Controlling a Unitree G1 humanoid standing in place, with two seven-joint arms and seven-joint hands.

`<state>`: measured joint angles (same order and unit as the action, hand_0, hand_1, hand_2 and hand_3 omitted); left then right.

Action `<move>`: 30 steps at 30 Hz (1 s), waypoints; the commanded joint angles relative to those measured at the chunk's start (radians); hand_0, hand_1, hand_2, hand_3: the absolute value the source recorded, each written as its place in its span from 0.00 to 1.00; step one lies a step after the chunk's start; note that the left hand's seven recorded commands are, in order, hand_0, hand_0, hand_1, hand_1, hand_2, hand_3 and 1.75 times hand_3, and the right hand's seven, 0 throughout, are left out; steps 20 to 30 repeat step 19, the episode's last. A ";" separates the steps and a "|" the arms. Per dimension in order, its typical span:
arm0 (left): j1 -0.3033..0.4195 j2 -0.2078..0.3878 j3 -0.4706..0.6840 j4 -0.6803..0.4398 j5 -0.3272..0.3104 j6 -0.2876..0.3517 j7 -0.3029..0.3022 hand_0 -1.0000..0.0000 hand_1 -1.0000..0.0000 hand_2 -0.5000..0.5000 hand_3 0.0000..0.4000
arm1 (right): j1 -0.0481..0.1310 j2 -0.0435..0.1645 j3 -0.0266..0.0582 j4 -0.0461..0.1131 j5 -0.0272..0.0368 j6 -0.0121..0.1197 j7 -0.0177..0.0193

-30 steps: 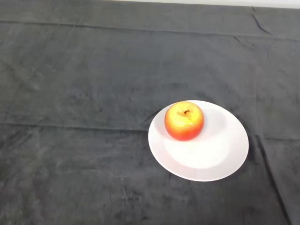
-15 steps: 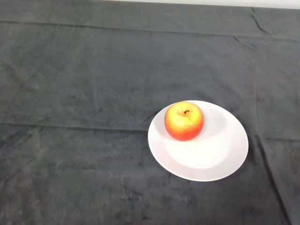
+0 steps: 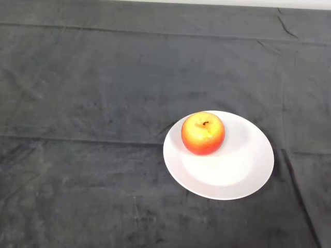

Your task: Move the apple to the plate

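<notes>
Found no part of the robot in view, so nothing to record on that count. Noted the apple [image 3: 203,133] resting on the plate [image 3: 227,178], stem dimple upward, seated toward the upper-left of the dish, close to the rim but inside it, with nothing else touching it. Judged the placing step as done and the task as met on present evidence: fruit carried by the plate alone, upright, no lean toward the edge. Judged that no further carrying move is called for; at most, keeping clear of the dish, since a round fruit this near a shallow rim could roll off under a nudge. Observed the white plate lying flat on the dark cloth [image 3: 93,103], right of centre and toward the near side. Recorded the cloth as grey-black and napped, with long shallow creases running across and sharper folds at the far right. Saw a thin pale strip [image 3: 232,2] beyond the cloth's far edge; unable to tell what it is. Saw nothing else of the room.
</notes>
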<state>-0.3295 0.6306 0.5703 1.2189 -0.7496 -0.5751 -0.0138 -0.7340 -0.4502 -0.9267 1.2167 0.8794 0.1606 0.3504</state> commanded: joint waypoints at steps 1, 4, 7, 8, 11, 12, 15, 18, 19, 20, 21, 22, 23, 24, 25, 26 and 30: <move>-0.009 0.002 0.012 -0.042 0.036 0.002 -0.015 1.00 1.00 0.50 0.00 | 0.000 -0.025 -0.0093 0.004 0.0075 -0.006 0.0024; -0.010 0.000 0.013 -0.044 0.045 0.003 -0.017 1.00 1.00 0.50 0.00 | 0.000 -0.025 -0.0093 0.004 0.0075 -0.006 0.0023; -0.010 -0.002 0.015 -0.045 0.053 0.004 -0.019 1.00 1.00 0.50 0.00 | 0.000 -0.025 -0.0092 0.004 0.0074 -0.006 0.0023; -0.010 -0.003 0.016 -0.046 0.055 0.004 -0.020 1.00 1.00 0.50 0.00 | 0.000 -0.025 -0.0092 0.004 0.0074 -0.006 0.0022; -0.011 -0.004 0.018 -0.047 0.063 0.005 -0.022 1.00 1.00 0.50 0.00 | 0.000 -0.025 -0.0091 0.004 0.0074 -0.006 0.0022; -0.011 -0.004 0.018 -0.047 0.065 0.005 -0.022 1.00 1.00 0.50 0.00 | 0.000 -0.025 -0.0091 0.004 0.0074 -0.006 0.0022; -0.013 -0.006 0.020 -0.048 0.073 0.006 -0.023 1.00 1.00 0.50 0.00 | 0.000 -0.025 -0.0091 0.004 0.0073 -0.006 0.0021; -0.014 -0.007 0.022 -0.049 0.080 0.006 -0.024 1.00 1.00 0.50 0.00 | 0.000 -0.025 -0.0090 0.003 0.0073 -0.006 0.0020; -0.014 -0.007 0.023 -0.050 0.082 0.006 -0.025 1.00 1.00 0.50 0.00 | 0.000 -0.025 -0.0090 0.003 0.0073 -0.006 0.0020; -0.014 -0.007 0.023 -0.050 0.082 0.006 -0.025 1.00 1.00 0.50 0.00 | 0.000 -0.025 -0.0090 0.003 0.0073 -0.006 0.0020; -0.014 -0.007 0.023 -0.050 0.082 0.006 -0.025 1.00 1.00 0.50 0.00 | 0.000 -0.025 -0.0090 0.003 0.0073 -0.006 0.0020; -0.014 -0.007 0.023 -0.050 0.082 0.006 -0.025 1.00 1.00 0.50 0.00 | 0.000 -0.025 -0.0090 0.003 0.0073 -0.006 0.0020; -0.014 -0.007 0.023 -0.050 0.082 0.006 -0.025 1.00 1.00 0.50 0.00 | 0.000 -0.025 -0.0090 0.003 0.0073 -0.006 0.0020; -0.014 -0.007 0.023 -0.050 0.082 0.006 -0.025 1.00 1.00 0.50 0.00 | 0.000 -0.025 -0.0090 0.003 0.0073 -0.006 0.0020; -0.014 -0.007 0.023 -0.050 0.082 0.006 -0.025 1.00 1.00 0.50 0.00 | 0.000 -0.025 -0.0090 0.003 0.0073 -0.006 0.0020; -0.014 -0.007 0.023 -0.050 0.082 0.006 -0.025 1.00 1.00 0.50 0.00 | 0.000 -0.025 -0.0090 0.003 0.0073 -0.006 0.0020; -0.014 -0.007 0.023 -0.050 0.082 0.006 -0.025 1.00 1.00 0.50 0.00 | 0.000 -0.025 -0.0090 0.003 0.0073 -0.006 0.0020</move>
